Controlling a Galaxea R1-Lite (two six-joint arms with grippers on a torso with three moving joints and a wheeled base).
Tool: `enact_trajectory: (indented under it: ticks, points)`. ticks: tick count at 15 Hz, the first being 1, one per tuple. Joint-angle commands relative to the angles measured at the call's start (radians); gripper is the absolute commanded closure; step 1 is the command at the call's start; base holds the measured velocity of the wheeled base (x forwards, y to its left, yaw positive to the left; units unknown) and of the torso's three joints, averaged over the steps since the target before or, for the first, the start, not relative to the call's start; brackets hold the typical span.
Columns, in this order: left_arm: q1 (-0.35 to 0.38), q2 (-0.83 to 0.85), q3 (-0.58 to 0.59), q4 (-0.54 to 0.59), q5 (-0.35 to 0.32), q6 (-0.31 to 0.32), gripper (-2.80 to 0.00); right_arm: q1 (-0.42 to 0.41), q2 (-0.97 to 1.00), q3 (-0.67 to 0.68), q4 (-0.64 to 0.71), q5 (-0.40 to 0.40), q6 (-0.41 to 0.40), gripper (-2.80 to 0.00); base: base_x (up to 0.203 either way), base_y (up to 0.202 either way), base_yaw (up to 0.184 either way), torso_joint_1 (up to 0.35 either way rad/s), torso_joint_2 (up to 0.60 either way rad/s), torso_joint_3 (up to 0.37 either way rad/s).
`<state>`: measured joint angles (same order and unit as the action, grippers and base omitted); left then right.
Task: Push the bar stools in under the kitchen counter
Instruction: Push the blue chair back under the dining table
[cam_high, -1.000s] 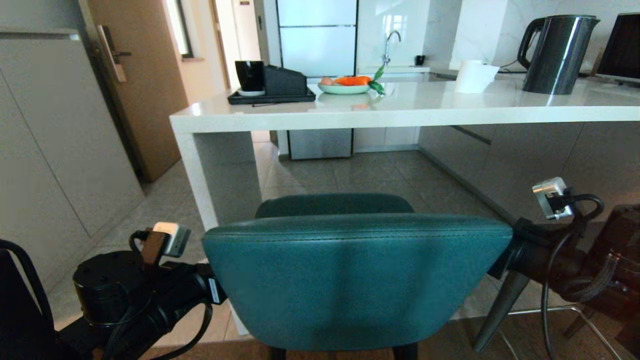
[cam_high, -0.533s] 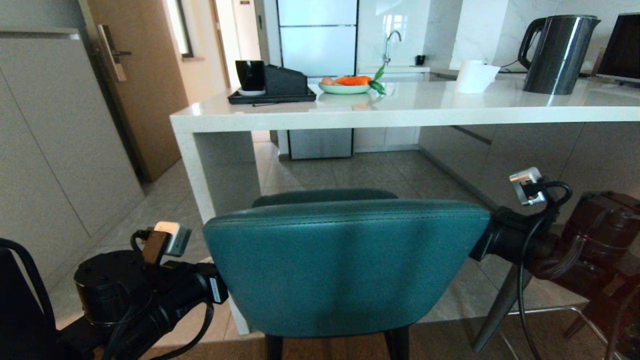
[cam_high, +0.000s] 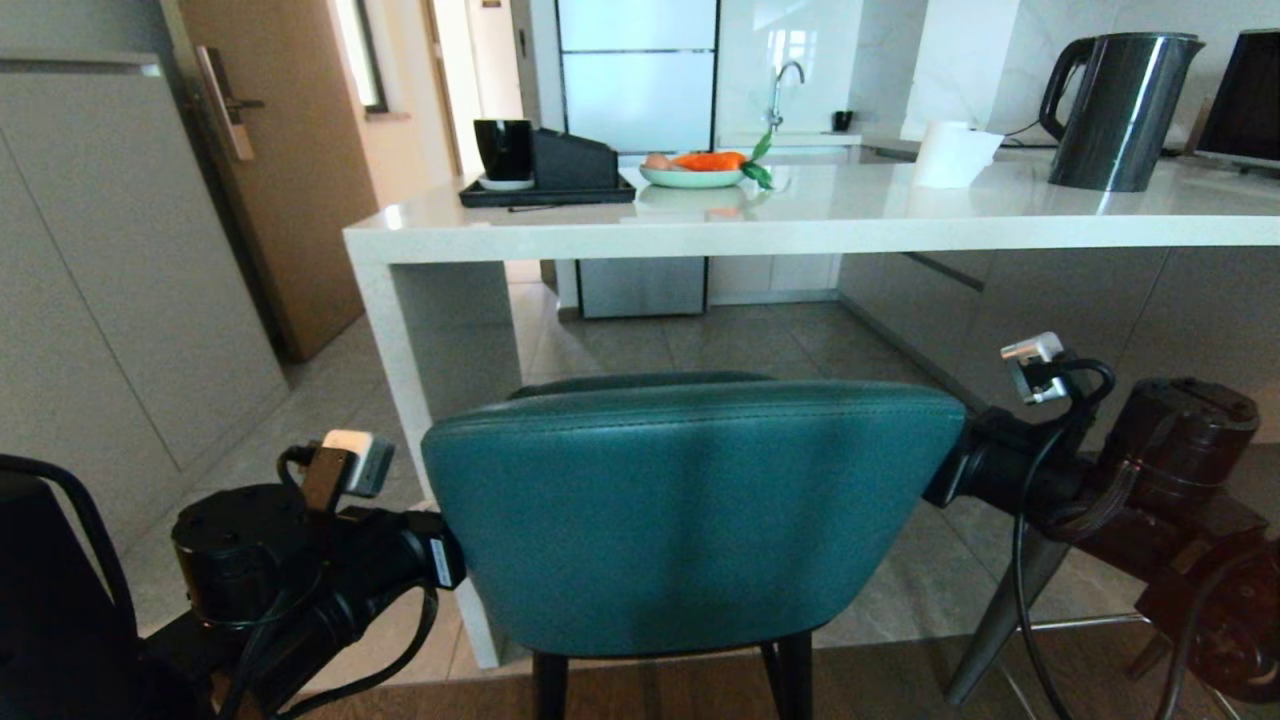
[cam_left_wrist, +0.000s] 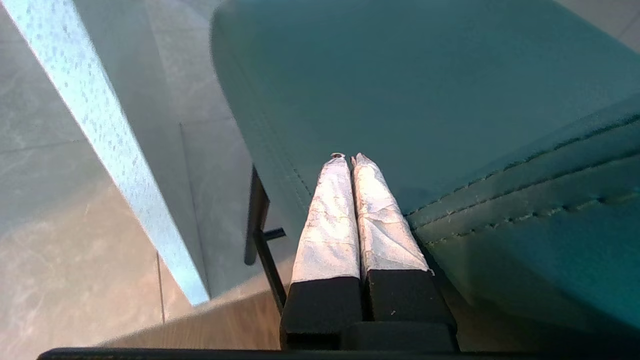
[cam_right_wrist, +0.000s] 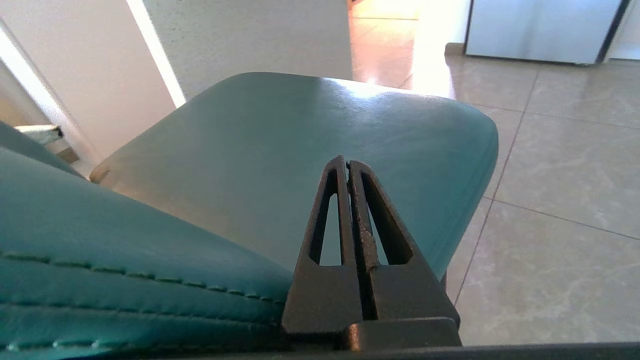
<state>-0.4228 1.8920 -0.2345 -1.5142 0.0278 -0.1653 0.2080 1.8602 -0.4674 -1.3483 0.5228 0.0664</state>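
From the head view, the teal stool (cam_high: 690, 510) stood right in front of the kitchen counter (cam_high: 800, 225), its seat only partly under the top. The counter's white side panel (cam_high: 440, 340) was just beside the stool's left edge. The left gripper (cam_high: 440, 560) sat at the left edge of the stool's back and the right gripper (cam_high: 945, 480) at the right edge. A second stool's grey leg (cam_high: 1000, 610) showed near the stool, on its right. I think a good push needs both arms to go forward evenly, so the stool stays straight and misses the panel.

From the left wrist view, the left gripper (cam_left_wrist: 350, 160) was shut tight with nothing between its fingers. It lay along the side of the stool's back (cam_left_wrist: 450, 125), with its tips over the seat. The panel's speckled edge (cam_left_wrist: 115, 165) was close by, so that side has little room.

From the right wrist view, the right gripper (cam_right_wrist: 348, 165) was also shut tight and held nothing. It reached over the stool's seat (cam_right_wrist: 300, 150), beside the back. The push should be slow, so the stool does not tip.
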Motion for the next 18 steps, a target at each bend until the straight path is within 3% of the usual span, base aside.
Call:
enact_trajectory:
  ticks: [1, 7, 18]
  points:
    - [-0.003, 0.051, -0.042, -0.016, 0.003, -0.001, 0.0, 0.001, -0.004, 0.01, -0.011, 0.008, 0.001, 0.0, 0.0, 0.0, 0.0, 0.0, 0.0, 0.0]
    - [0.002, 0.165, -0.156, -0.016, 0.001, 0.016, 0.0, -0.007, 0.025, -0.005, -0.028, -0.014, 0.001, 0.0, 0.0, 0.0, 0.0, 0.0, 0.0, 0.0]
    - [0.021, 0.151, -0.136, -0.016, 0.001, 0.026, 0.0, -0.013, 0.12, -0.145, -0.022, -0.02, 0.001, 0.0, 0.0, 0.0, 0.0, 0.0, 0.0, 0.0]
